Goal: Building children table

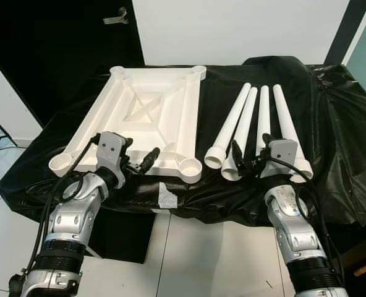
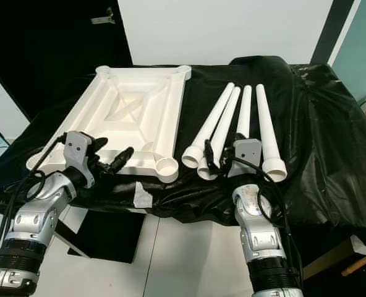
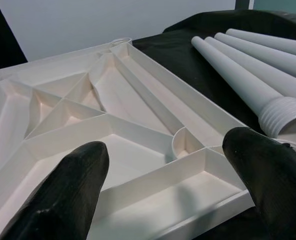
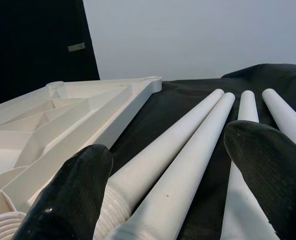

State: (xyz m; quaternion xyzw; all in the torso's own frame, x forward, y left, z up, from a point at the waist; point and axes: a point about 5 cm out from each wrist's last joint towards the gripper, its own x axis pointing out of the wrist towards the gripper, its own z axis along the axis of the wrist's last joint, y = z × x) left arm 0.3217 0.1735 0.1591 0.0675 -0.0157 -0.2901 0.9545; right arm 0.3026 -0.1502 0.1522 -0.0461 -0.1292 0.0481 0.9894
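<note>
One upturned tabletop (image 1: 147,117), four legs (image 1: 259,127), black cloth (image 1: 337,142)

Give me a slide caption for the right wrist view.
Open right tool hovers over four white table legs beside the upturned tabletop.

A white tray-like panel (image 1: 152,117) with a ribbed pattern and four white tapered legs (image 1: 257,127) lie on a glossy black cover (image 1: 337,124) over the tabletop, before a pale wall (image 1: 245,31) and a black door (image 1: 53,43).
</note>
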